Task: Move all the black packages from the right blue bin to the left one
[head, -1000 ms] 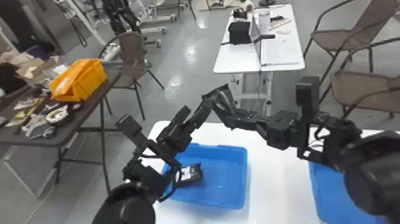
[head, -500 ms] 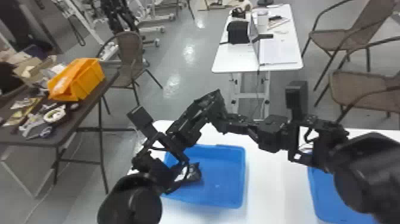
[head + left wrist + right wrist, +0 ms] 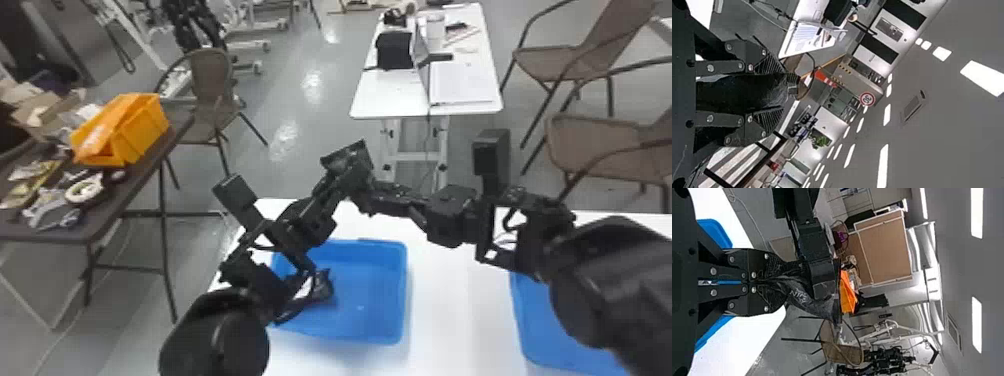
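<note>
Grippers nose to nose above the far side of left blue bin [image 3: 370,320], one black package [image 3: 799,293] between them, up in the air. Right gripper [image 3: 369,192]: closed tight, fingertips pinching one end of the package, plastic creased and hanging out past them, pale lettering on it. Left gripper [image 3: 342,167]: fingers well apart, partway open, same package sitting in the gap; can't tell if both pads press on it. Second black package [image 3: 324,287], white label, lies inside left blue bin, on the side by the left arm [image 3: 270,280], partly hidden behind it. Right blue bin [image 3: 537,320] partly under the right arm [image 3: 590,280] in head view, so its contents can't be fully told. Both bins on white table [image 3: 450,305], apart from each other. Off to the left, dark table [image 3: 115,210] with orange bin [image 3: 142,132] and assorted loose stuff, brown chair [image 3: 212,82] beside it. Farther ahead, second white table [image 3: 380,97] holding an open laptop [image 3: 422,55] and a black box [image 3: 394,50], two more brown chairs to the right
</note>
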